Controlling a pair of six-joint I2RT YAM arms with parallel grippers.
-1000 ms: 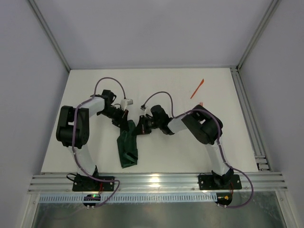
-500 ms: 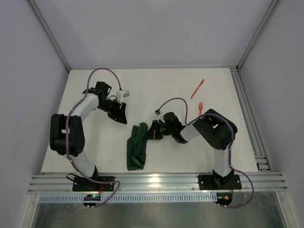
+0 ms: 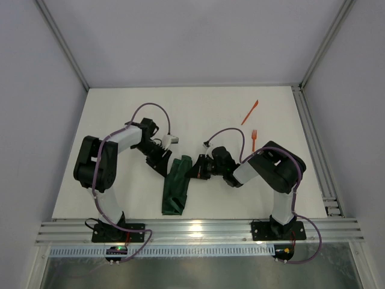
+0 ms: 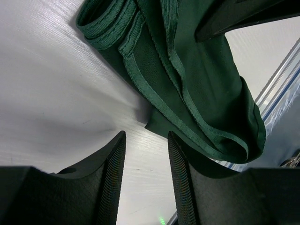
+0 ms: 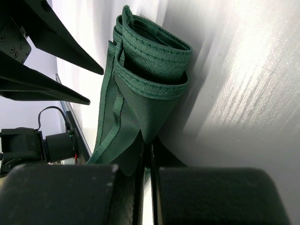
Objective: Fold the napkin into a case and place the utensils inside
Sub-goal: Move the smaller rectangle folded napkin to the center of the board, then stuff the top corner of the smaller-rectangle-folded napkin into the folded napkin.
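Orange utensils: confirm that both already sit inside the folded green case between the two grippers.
Not right. The top external view shows the fork and the knife-like piece lying on the bare table, far right of the case. The folded case does lie between the left gripper and right gripper.

One dark green folded napkin (image 3: 176, 185) lies on the desk (image 3: 120, 198). Two orange utensils: one fork (image 3: 254, 137) and one knife (image 3: 249, 112). Two arms, each ending in one tool: left tool (image 3: 163, 165), right tool (image 3: 196, 167).
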